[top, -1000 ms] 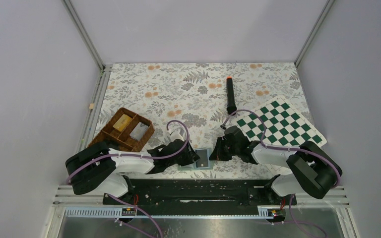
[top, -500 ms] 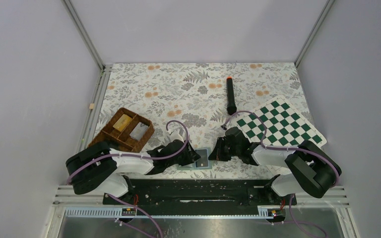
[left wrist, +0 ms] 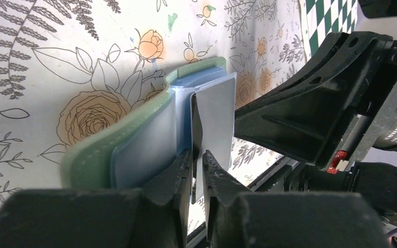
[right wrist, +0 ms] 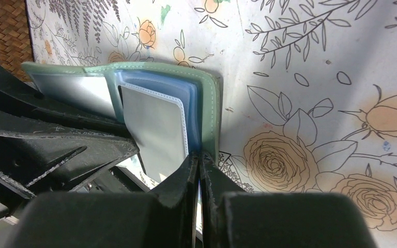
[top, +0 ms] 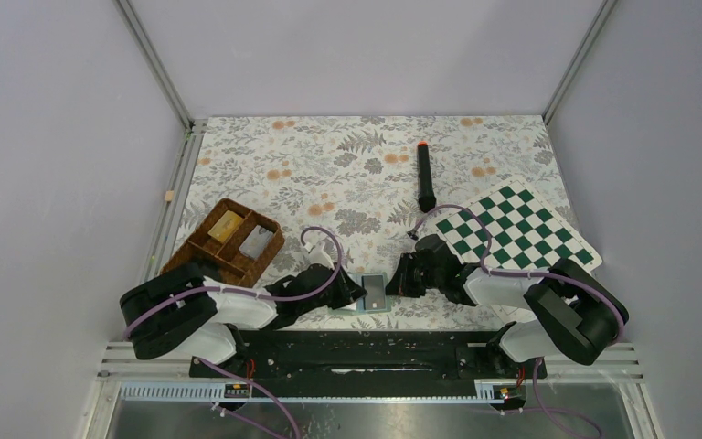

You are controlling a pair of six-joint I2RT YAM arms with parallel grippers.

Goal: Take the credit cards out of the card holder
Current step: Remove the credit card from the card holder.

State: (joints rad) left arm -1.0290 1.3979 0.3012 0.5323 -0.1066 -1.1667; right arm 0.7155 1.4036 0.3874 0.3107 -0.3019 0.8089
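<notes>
The sage-green card holder lies open near the table's front edge, between both grippers. In the left wrist view its green cover curves on the left with blue inner panels behind it. A silvery grey credit card stands edge-on from the panels. My left gripper has its jaws closed to a narrow slit on that card's near edge. In the right wrist view the same card sits in a white-stitched sleeve. My right gripper is shut on the edge of the green cover.
A brown wicker tray at the left holds a tan block and a grey card. A green-and-white chessboard lies at the right. A black marker with an orange tip lies behind it.
The left gripper's jaws have narrowed onto the grey card. The left wrist has shifted slightly and the wallet looks narrower from above. The right gripper has held its grip.
</notes>
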